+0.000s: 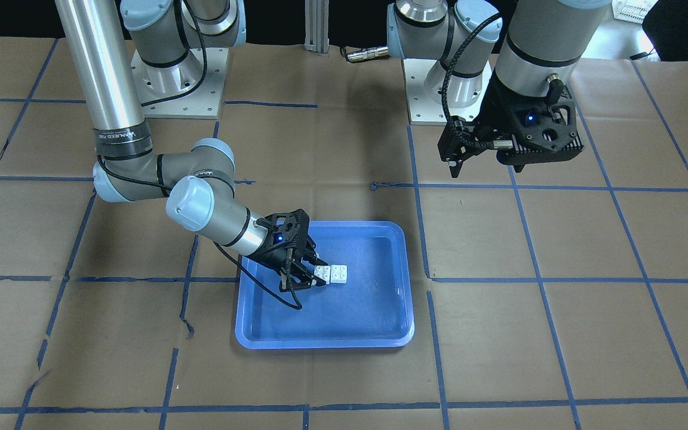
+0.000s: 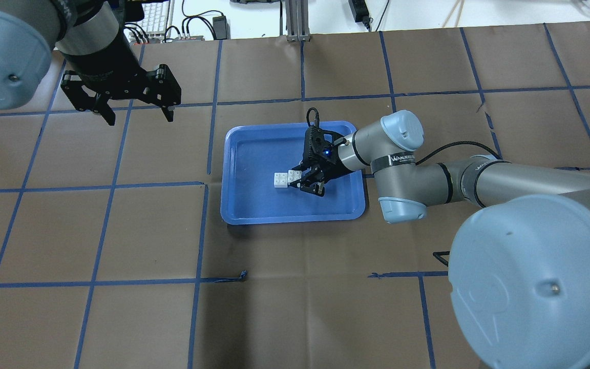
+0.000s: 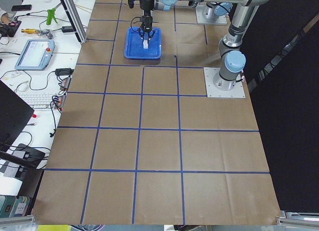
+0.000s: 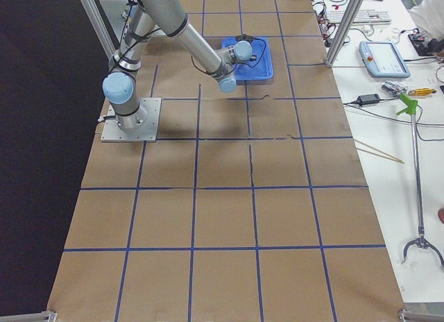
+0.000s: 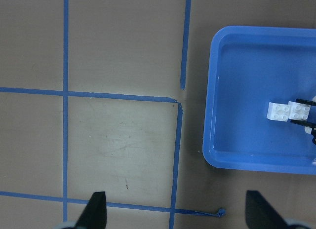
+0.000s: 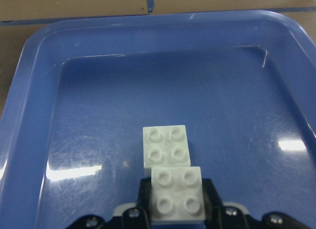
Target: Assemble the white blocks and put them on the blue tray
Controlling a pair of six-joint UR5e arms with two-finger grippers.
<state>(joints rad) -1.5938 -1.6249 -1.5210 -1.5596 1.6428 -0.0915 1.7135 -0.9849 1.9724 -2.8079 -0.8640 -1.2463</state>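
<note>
Glossy blue plastic with rounded corners, the blue tray (image 1: pixel 356 316) sat mid-frame in the front view. Two studded white blocks (image 1: pixel 333 274) touched at its centre, the right gripper (image 1: pixel 318 276) clamped on one, open room all around them. Overhead, the left gripper (image 2: pixel 140 118) hung spread wide at upper left above brown paper (image 2: pixel 325 307).

White blocks (image 1: pixel 331 273), studded tops — blue tray (image 1: pixel 320 343); brown table paper (image 1: pixel 619 340), blue tape grid (image 1: pixel 589 280).
</note>
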